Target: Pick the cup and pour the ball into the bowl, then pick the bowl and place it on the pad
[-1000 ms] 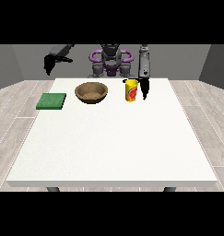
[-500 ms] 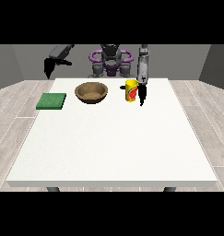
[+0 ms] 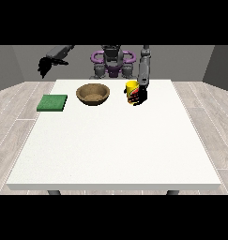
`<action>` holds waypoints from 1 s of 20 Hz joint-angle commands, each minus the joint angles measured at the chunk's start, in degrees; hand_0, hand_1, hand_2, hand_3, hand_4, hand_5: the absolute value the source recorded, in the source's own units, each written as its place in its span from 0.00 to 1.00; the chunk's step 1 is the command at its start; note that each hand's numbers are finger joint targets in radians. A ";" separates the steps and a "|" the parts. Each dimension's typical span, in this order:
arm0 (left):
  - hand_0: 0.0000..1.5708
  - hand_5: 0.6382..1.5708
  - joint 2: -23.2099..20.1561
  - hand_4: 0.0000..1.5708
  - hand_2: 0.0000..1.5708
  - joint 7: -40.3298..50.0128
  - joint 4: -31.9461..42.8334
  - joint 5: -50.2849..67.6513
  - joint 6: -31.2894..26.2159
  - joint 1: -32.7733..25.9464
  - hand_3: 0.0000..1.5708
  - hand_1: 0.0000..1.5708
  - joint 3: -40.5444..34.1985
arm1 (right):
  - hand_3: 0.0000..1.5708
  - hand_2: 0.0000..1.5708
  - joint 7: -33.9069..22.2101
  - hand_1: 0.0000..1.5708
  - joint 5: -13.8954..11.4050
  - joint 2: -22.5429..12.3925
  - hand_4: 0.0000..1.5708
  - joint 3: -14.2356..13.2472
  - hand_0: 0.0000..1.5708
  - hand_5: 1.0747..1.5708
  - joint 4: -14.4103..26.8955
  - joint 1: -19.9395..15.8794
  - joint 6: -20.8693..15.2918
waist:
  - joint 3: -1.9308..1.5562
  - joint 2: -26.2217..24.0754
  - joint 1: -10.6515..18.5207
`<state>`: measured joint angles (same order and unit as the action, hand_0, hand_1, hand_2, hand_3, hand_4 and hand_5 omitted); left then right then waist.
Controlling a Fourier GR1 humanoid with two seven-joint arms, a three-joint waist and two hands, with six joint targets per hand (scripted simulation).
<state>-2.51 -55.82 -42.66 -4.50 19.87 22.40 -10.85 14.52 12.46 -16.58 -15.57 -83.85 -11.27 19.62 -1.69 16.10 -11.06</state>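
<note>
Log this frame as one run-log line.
stage: grasping cup | hand at view's right at yellow cup | other hand raised | bowl, green pad untouched

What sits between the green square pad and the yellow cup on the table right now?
In the front view, the brown wooden bowl stands between the green square pad and the yellow cup; only bare white table separates them otherwise.

The hand at the view's right [image 3: 138, 95] covers the cup's [image 3: 131, 88] lower side. No ball shows inside the cup. The far hand [image 3: 44, 66] is raised and empty.
</note>
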 commanded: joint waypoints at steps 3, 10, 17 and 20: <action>0.84 0.65 2.38 0.96 1.00 3.46 3.17 -4.22 5.75 -3.15 1.00 0.84 3.87 | 0.00 0.00 -2.52 0.00 0.97 -1.82 0.00 -0.80 0.00 1.00 2.42 2.43 2.18 | 1.67 -5.04 0.10; 0.91 0.73 -14.94 1.00 1.00 25.35 0.79 -16.01 6.92 5.98 1.00 0.91 7.95 | 0.00 0.00 -3.74 0.00 0.08 -0.85 0.00 -1.18 0.00 1.00 8.57 2.06 0.40 | 1.46 -13.40 4.04; 0.95 0.68 -17.93 1.00 1.00 43.54 1.03 -27.12 7.61 16.21 1.00 0.95 14.02 | 0.00 0.00 0.93 0.00 0.05 -2.03 0.00 -1.93 0.00 1.00 14.66 2.21 4.06 | 1.58 -13.79 3.59; 0.95 0.70 -15.71 0.97 1.00 46.32 0.04 -30.74 9.09 16.49 1.00 0.95 15.88 | 0.00 0.00 2.29 0.00 0.95 -4.05 0.00 -3.89 0.00 0.99 17.10 1.75 5.49 | 1.65 -13.90 4.40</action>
<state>-19.13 -14.33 -42.41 -30.34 26.68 37.32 2.74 14.88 12.77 -19.13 -18.43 -68.89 -9.45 22.85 -0.15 1.91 -6.56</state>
